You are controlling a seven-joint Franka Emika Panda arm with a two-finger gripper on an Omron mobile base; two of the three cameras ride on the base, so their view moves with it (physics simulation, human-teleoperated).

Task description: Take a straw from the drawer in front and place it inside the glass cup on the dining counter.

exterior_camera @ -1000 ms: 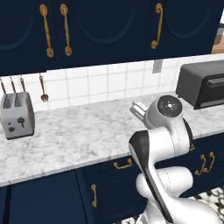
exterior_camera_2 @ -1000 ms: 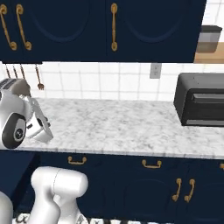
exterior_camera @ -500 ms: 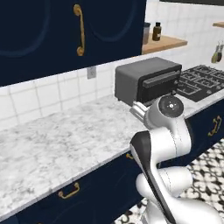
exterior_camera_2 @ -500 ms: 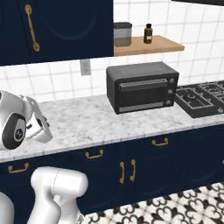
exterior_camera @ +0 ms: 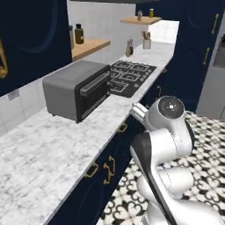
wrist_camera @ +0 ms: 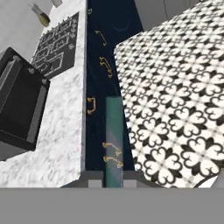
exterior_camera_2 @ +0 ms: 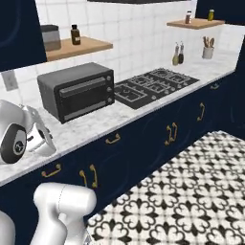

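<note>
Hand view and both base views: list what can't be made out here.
- Gripper: fingertips cut off by the hand view's bottom edge; a pale greenish straw stands between them, lower end hidden.
- Shelf bottles: too small to read, right base view.
- Toaster oven: inside hidden by its dark door, left base view.

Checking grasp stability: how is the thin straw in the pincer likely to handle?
The straw stands straight out of the pincer, so it is probably stiff enough. Being so thin, it is likely light, and may pivot or slip in the grip.
</note>
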